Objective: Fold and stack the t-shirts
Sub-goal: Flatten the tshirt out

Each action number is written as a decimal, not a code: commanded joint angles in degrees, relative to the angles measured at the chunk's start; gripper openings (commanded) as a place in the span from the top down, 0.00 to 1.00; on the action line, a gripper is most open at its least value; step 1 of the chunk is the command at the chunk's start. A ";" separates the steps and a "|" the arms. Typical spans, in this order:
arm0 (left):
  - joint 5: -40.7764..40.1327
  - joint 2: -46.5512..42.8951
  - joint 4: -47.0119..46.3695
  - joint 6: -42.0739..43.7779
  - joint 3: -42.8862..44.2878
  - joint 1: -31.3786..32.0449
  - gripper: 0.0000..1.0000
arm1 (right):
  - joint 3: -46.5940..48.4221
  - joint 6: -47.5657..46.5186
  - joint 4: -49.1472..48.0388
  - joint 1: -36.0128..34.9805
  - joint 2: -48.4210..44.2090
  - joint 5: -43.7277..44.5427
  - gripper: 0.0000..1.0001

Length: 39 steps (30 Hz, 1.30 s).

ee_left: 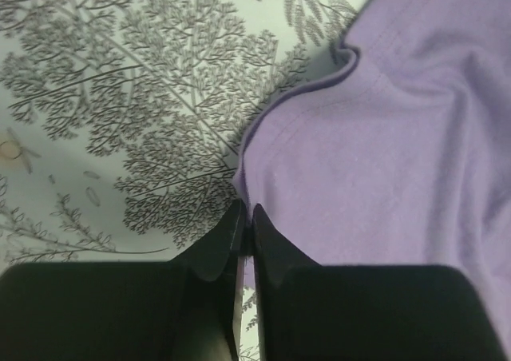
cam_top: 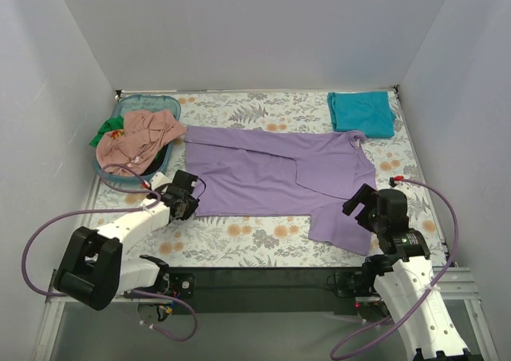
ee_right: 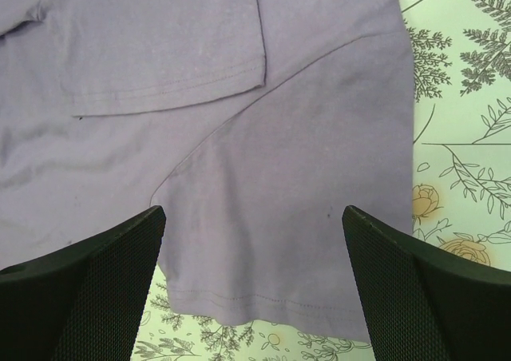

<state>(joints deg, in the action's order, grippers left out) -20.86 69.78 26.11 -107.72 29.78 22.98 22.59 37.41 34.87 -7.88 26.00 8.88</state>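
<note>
A large lavender-purple t-shirt [cam_top: 271, 173] lies spread across the middle of the table, one sleeve folded over its body. My left gripper [cam_top: 188, 200] is shut on the shirt's near left hem corner [ee_left: 244, 192]. My right gripper [cam_top: 369, 208] is open and hovers over the near right sleeve [ee_right: 295, 217], its fingers above the cloth. A folded teal t-shirt [cam_top: 361, 112] lies at the far right. A salmon-pink t-shirt [cam_top: 144, 136] and a green one [cam_top: 104, 129] lie bunched in the basket.
A blue-green plastic basket [cam_top: 146, 101] stands at the far left against the wall. The table has a floral cover [cam_top: 239, 237]. White walls close in on three sides. Purple cables loop beside both arms.
</note>
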 commanded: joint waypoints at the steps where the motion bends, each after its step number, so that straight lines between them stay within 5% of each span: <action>1: 0.30 2.47 -0.88 1.28 -1.13 -0.22 1.00 | 1.93 0.91 1.51 0.23 0.28 1.31 0.02; 14: -1.20 -6.04 0.43 3.05 -1.04 -0.22 1.00 | 5.72 9.52 19.69 0.15 3.97 3.06 0.02; 25: 0.12 -12.65 2.98 1.29 -1.74 -0.13 1.00 | 5.36 10.14 20.32 0.06 8.88 0.78 0.01; 39: -1.11 -10.01 3.34 1.72 -0.95 -0.22 1.00 | -1.32 12.16 9.78 0.06 18.30 -6.78 0.02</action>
<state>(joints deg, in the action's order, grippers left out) -20.36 59.70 28.73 -105.91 28.40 22.98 23.83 47.86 49.15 -7.88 43.29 3.57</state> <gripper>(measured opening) 0.022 0.982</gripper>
